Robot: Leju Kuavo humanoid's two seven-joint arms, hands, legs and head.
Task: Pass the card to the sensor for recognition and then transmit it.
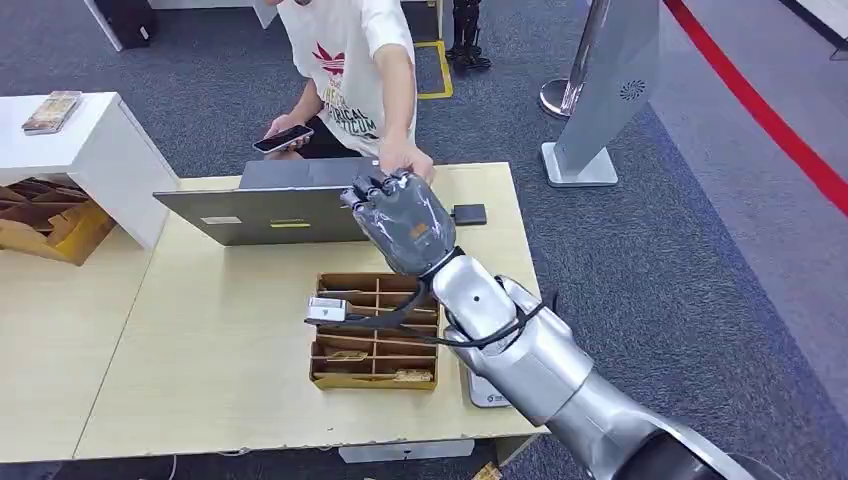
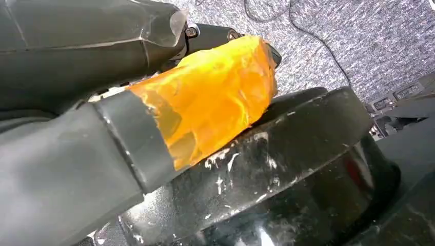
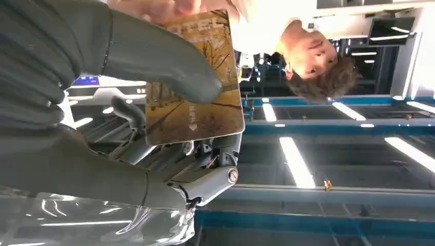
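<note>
My right hand (image 1: 402, 218) is raised over the far side of the table, toward a person in a white shirt (image 1: 345, 60). In the right wrist view the thumb (image 3: 164, 64) presses a brown hotel card (image 3: 205, 110) against the fingers, so my right hand (image 3: 77, 102) holds the card. The person's fingers (image 3: 164, 7) sit on the card's far end, and their hand (image 1: 406, 158) meets mine. A small black sensor box (image 1: 469, 214) lies on the table just right of my hand. My left hand (image 2: 154, 113) hangs low, its thumb wrapped in orange tape; how its fingers lie is hidden.
A cardboard divider box (image 1: 375, 335) with cards sits mid-table under my forearm, my right wrist's camera jutting out above its left rim. An open laptop (image 1: 265, 205) stands at the far edge. The person's other hand holds a phone (image 1: 283, 138). A grey kiosk (image 1: 605, 90) stands at the back right.
</note>
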